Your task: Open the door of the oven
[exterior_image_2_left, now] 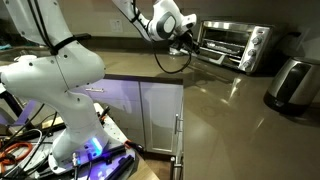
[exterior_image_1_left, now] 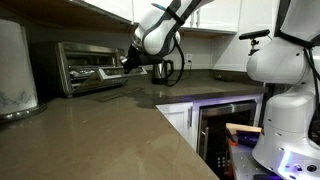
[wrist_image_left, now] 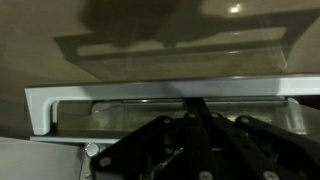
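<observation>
The oven (exterior_image_1_left: 90, 66) is a small steel toaster oven at the back of the counter; it also shows in an exterior view (exterior_image_2_left: 238, 44). Its door (wrist_image_left: 180, 55) is tilted outward, with the glass reflecting light. The pale bar handle (wrist_image_left: 120, 94) runs along the door's near edge. My gripper (wrist_image_left: 195, 104) is shut, with its dark fingertips pressed together against the handle. In both exterior views the gripper (exterior_image_1_left: 128, 60) (exterior_image_2_left: 186, 38) is in front of the oven at door height. I cannot tell whether the tips hook the bar.
A steel kettle (exterior_image_1_left: 163, 70) stands just behind the arm. A built-in dark glass-fronted appliance (exterior_image_1_left: 225, 125) sits under the counter. A white paper towel roll stands at the counter's end, and the steel kettle (exterior_image_2_left: 291, 82) is beside the oven. The robot's white base (exterior_image_2_left: 73, 149) stands on a platform.
</observation>
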`<action>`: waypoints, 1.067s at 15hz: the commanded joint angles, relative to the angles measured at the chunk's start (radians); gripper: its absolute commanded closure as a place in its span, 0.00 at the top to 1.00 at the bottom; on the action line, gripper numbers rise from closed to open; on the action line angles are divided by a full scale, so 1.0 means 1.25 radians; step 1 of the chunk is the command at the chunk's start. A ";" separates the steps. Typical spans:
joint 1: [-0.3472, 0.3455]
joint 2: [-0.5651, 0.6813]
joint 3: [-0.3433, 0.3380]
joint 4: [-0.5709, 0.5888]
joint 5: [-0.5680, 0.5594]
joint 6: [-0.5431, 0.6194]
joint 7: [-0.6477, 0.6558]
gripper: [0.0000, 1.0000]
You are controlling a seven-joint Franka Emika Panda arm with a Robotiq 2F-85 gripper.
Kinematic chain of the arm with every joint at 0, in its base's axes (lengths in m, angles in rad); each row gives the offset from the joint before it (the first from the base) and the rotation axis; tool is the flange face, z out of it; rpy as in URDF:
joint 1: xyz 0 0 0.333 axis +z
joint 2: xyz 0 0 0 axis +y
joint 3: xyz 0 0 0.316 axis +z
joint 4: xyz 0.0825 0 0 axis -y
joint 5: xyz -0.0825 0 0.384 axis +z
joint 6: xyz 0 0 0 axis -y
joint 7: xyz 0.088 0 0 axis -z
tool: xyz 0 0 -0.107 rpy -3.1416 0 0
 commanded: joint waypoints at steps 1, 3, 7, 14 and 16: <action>0.008 0.045 -0.004 -0.008 -0.010 -0.019 -0.024 0.05; 0.006 0.049 -0.002 -0.008 -0.010 -0.027 -0.024 0.05; 0.007 0.052 -0.003 -0.011 -0.011 -0.033 -0.024 0.05; 0.020 0.042 -0.017 -0.011 -0.010 -0.034 -0.022 0.05; 0.024 0.041 -0.021 -0.010 -0.011 -0.036 -0.023 0.05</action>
